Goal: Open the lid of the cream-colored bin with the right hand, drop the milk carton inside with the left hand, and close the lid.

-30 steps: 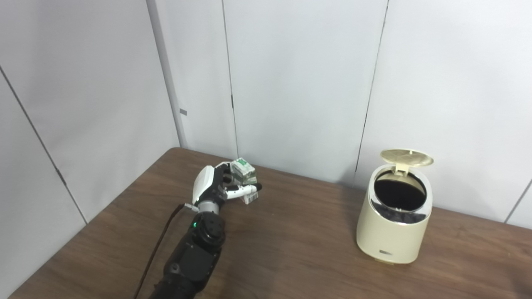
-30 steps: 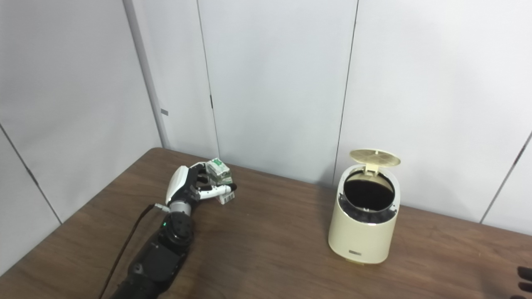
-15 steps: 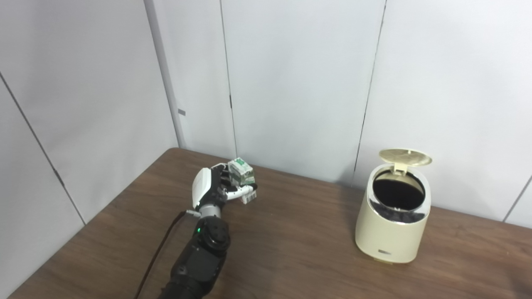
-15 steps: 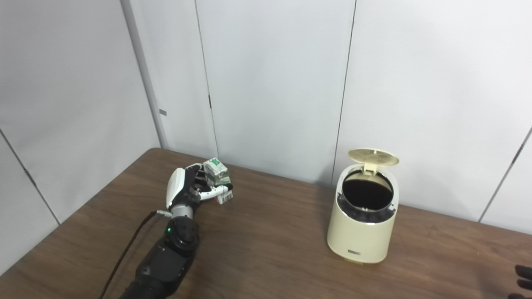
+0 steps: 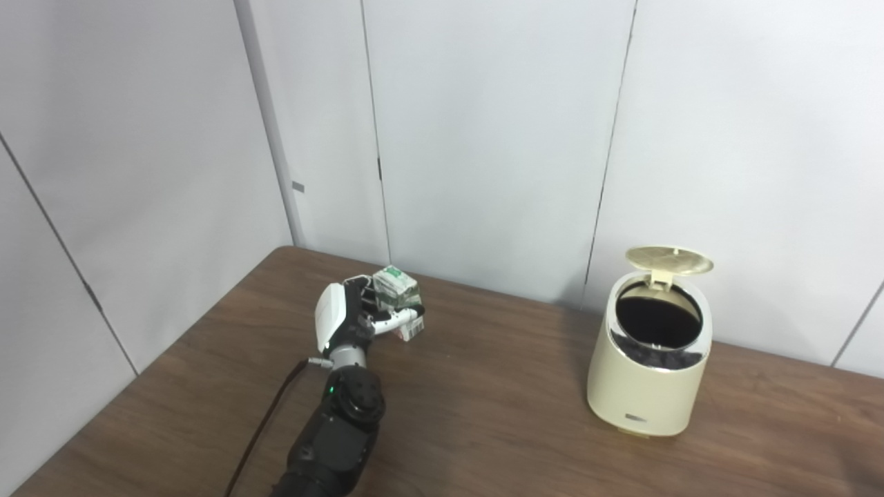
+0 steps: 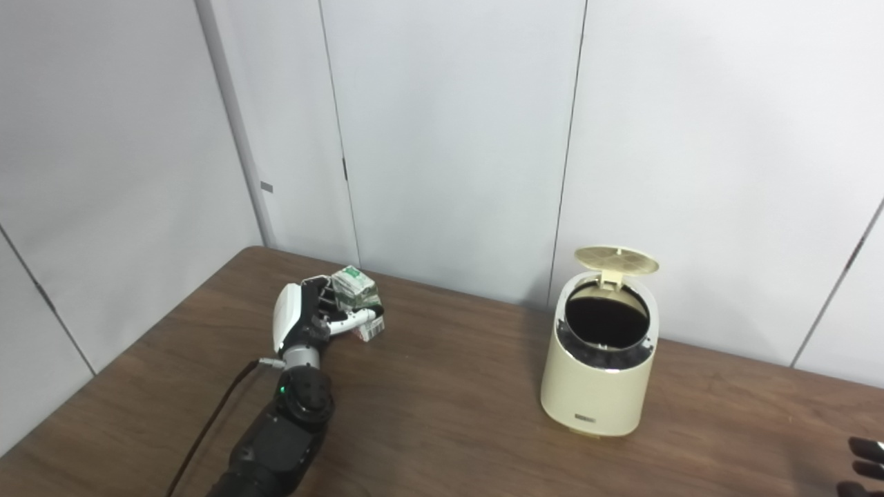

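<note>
Left eye view: the left hand [image 5: 345, 319] has its fingers [image 5: 398, 317] clamped on the milk carton [image 5: 397, 298], still on the brown surface [image 5: 483, 414], well apart from the bin [image 5: 649, 359].
Bin: cream, upright, lid [image 5: 668, 260] tipped back, dark mouth open.
Doing it well: I'd lift first, carry across above the rim, and release only over the opening.
Right eye view: the carton shows tilted in the grasp, so keep the clamp firm.
Right hand [image 6: 863, 466]: only dark fingertips show at the lower right edge; I cannot tell whether they are apart.
Risk: knocking the lid or tipping the bin.
</note>
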